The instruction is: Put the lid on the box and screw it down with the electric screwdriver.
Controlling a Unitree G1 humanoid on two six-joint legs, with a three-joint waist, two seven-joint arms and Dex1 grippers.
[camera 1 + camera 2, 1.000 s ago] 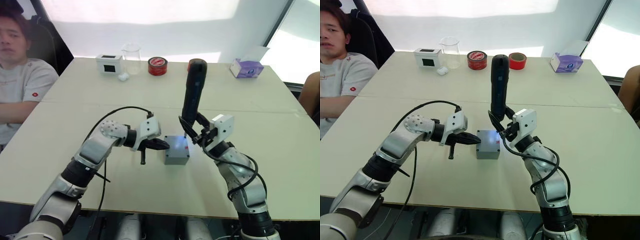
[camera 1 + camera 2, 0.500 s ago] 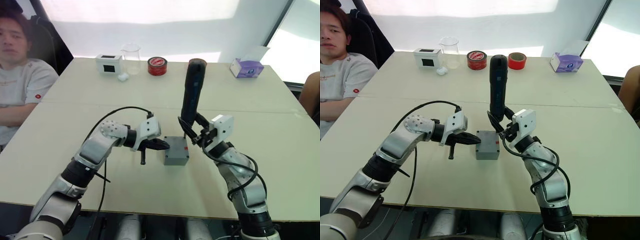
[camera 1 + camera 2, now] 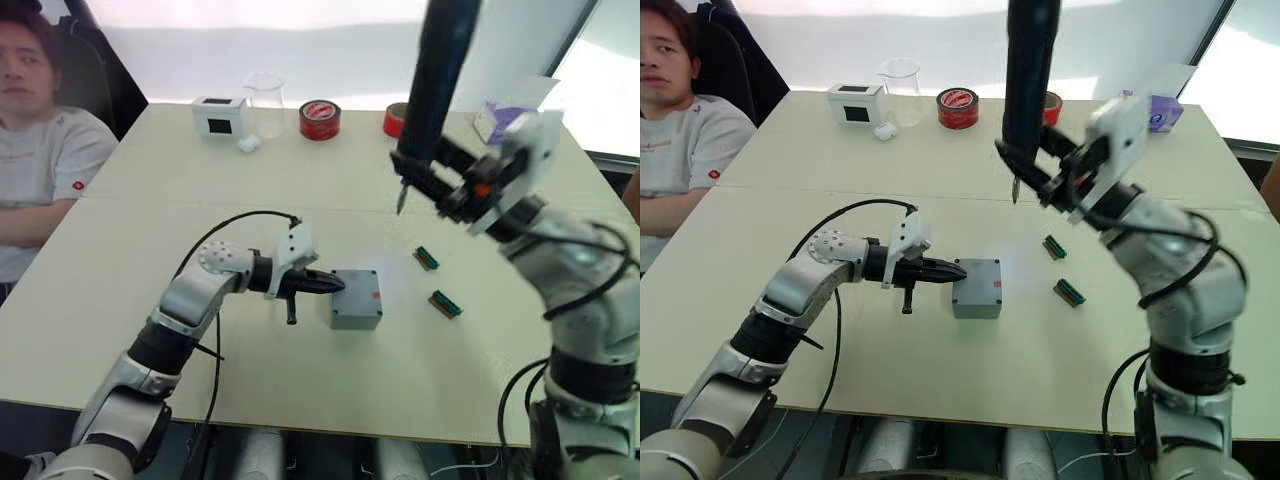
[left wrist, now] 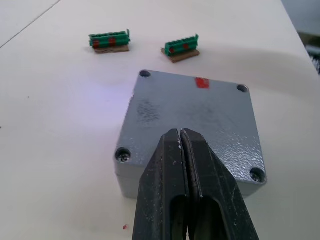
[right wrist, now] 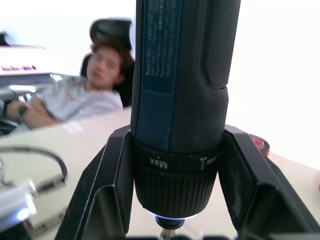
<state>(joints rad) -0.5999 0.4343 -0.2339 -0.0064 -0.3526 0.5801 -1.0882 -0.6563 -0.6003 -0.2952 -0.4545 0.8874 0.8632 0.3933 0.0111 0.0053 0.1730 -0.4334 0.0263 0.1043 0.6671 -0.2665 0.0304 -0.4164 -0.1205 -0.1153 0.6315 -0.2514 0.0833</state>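
Grey lid (image 4: 197, 117) covers box (image 3: 356, 312).

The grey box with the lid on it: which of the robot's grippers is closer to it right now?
Left. The left gripper, fingers shut, has its tips at the edge of the box. The right gripper holds the electric screwdriver raised well above the table, off to the box's right.

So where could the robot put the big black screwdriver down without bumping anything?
The bare table to the right of the two green parts looks free, and so does the near strip in front of the grey box. The far edge is crowded: a white box, a beaker and tape rolls.
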